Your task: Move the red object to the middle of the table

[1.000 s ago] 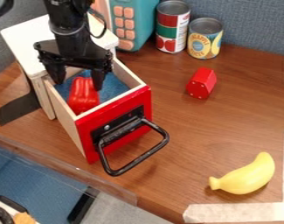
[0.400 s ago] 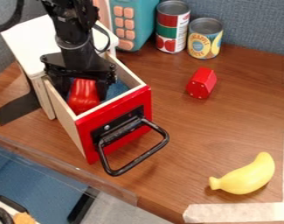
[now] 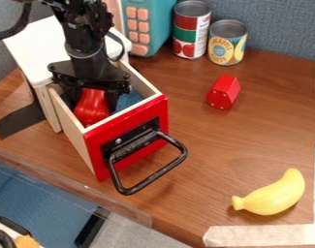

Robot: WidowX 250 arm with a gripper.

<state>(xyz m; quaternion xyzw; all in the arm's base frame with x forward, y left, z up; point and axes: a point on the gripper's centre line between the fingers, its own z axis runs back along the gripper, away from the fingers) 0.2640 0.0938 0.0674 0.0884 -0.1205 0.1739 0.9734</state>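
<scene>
"Table (image 3: 205, 140) is the largest thing, and the red object should end up in its middle," says one. "What stands in the way?"

"First the white cabinet (image 3: 33, 43), at the table's left side," says the other. "Then the drawer (image 3: 96, 155), pulled out of it; its walls rise around the red object, so the lift should go straight up before any swing. Its handle (image 3: 153, 176) juts out past the front panel."

"And the gripper (image 3: 92, 100)?"

"Down in the drawer, over the red object. It is partly open and closing, its fingers on either side of the body."

"Farther off?"

"The teal toy (image 3: 156, 24) and two cans (image 3: 189, 29) by the table's far edge, clear of the path. The banana (image 3: 273, 196) lies by the taped near corner, best left alone."

"So how will the red object (image 3: 91, 109) handle?"

"Light, probably, a hollow plastic pepper: smooth enough to slip, stiff with a little give, hardly fragile. It should be taken across the middle of its body, not by a tapered end."

"The smallest?"

"A red block (image 3: 224, 92), out on the table toward the far edge; the pepper shouldn't be set down against it"
</scene>
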